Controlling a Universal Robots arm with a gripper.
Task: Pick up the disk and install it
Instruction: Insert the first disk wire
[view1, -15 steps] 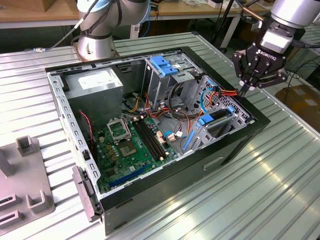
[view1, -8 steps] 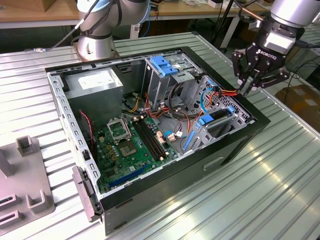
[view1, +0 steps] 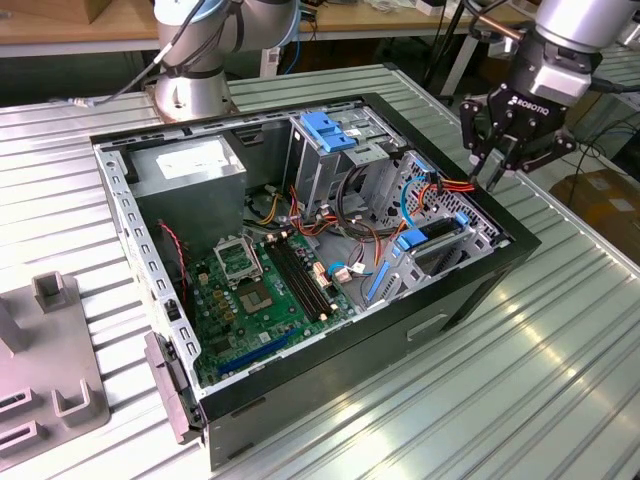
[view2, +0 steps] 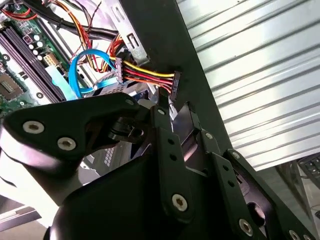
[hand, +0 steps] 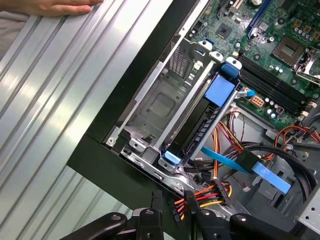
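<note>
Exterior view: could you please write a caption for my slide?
Claw above the open case's corner, over the power cable; disk sits inside.

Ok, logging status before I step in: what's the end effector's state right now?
End effector: partly open; it sits right by the power connector.

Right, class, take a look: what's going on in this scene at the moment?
A robot arm's gripper hovers over the corner of an open computer case, close to a red, yellow and black power cable. The disk, with its blue bracket, sits in the metal bay below. A person's hand rests on the table.
</note>
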